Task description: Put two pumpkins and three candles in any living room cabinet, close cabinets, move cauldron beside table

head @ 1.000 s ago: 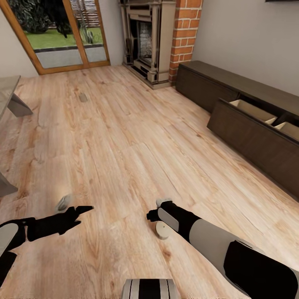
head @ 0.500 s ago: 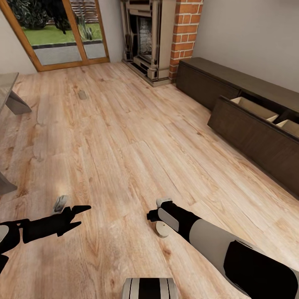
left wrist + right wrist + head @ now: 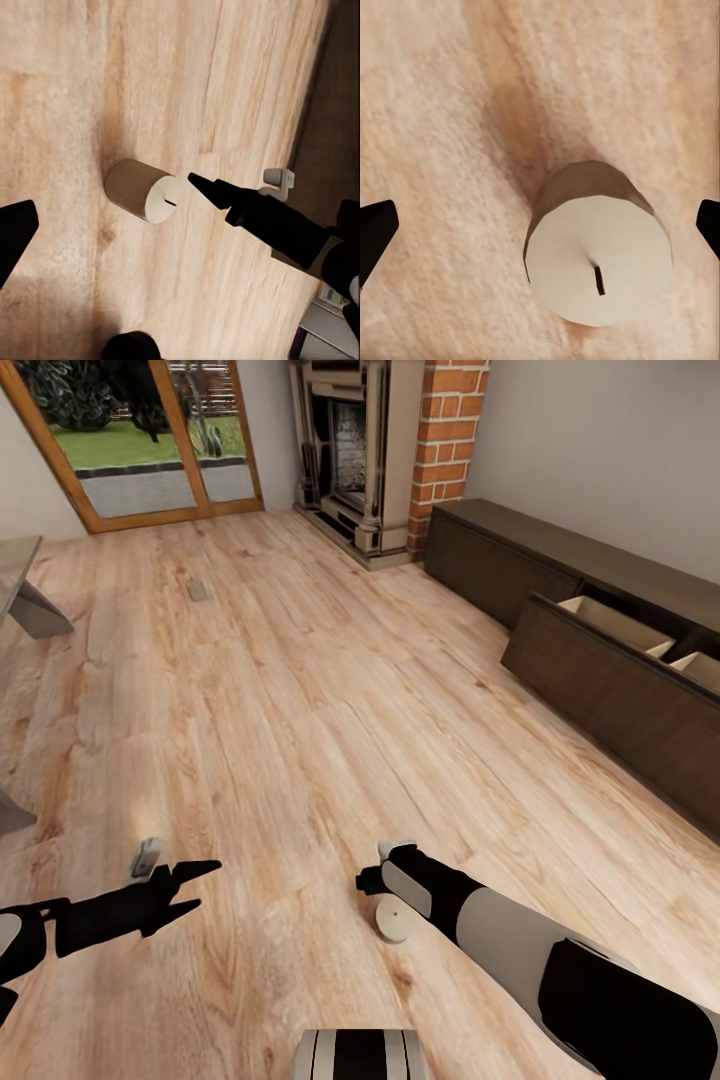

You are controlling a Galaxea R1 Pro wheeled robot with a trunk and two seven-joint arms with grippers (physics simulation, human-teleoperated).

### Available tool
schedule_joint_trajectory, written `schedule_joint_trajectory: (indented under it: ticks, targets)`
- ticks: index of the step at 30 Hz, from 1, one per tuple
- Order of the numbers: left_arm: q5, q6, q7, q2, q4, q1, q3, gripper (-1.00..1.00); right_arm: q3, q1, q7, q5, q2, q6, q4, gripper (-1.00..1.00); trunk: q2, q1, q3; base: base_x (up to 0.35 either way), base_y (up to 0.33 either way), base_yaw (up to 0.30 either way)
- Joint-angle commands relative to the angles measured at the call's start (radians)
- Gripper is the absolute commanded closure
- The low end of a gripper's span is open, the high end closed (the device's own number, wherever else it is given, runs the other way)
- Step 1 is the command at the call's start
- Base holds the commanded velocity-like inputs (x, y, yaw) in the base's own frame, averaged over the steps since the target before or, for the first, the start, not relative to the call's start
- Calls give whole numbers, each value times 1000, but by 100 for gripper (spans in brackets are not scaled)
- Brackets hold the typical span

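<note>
Nearest to you, your right gripper (image 3: 385,888) hangs low over the plank floor (image 3: 330,700), pointing down at a candle (image 3: 393,922) that stands upright just beneath it. In the right wrist view that candle (image 3: 598,262) sits between the two black fingertips (image 3: 376,232), which are spread wide at either edge with clear floor on both sides of it; they touch nothing and hold nothing.

To your left, your left gripper (image 3: 190,885) is also spread apart and empty, its fingers (image 3: 200,869) held level above the floor. Its own wrist camera shows just beyond it; in the left wrist view the candle (image 3: 141,190) beneath your right gripper lies in the gap between the fingers, near one of that right gripper's tips but apart from it.

Farther off, a second candle (image 3: 197,590) sits alone on the floor. At your far left, the table (image 3: 22,585) edge shows. To your right, the cabinet (image 3: 600,650) stands along the wall with one front panel tilted open, pale compartments visible inside. Beyond it stands the brick fireplace (image 3: 385,450).
</note>
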Motion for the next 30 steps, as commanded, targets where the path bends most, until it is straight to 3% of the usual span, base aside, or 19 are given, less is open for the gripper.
schedule_joint_trajectory:
  ticks: [1,19,23,30]
  targets:
    - [9,3,0,0,-1,1,0,-100,7,-1,-8,-10,-1,1,-1,-100,0,0,-1,55,0,0]
    - [16,4,-18,0,-1,3,-1,-100,7,-1,-11,-9,-1,14,34,-100,0,0,-1,43,-28,0]
    - [15,4,-63,1,-1,3,-1,-100,8,-1,-10,-8,-1,14,34,-100,0,0,-1,0,0,0]
    - [10,4,-89,2,-1,8,-1,-100,37,-1,-11,-7,4,14,32,-100,-2,3,-28,0,0,0]
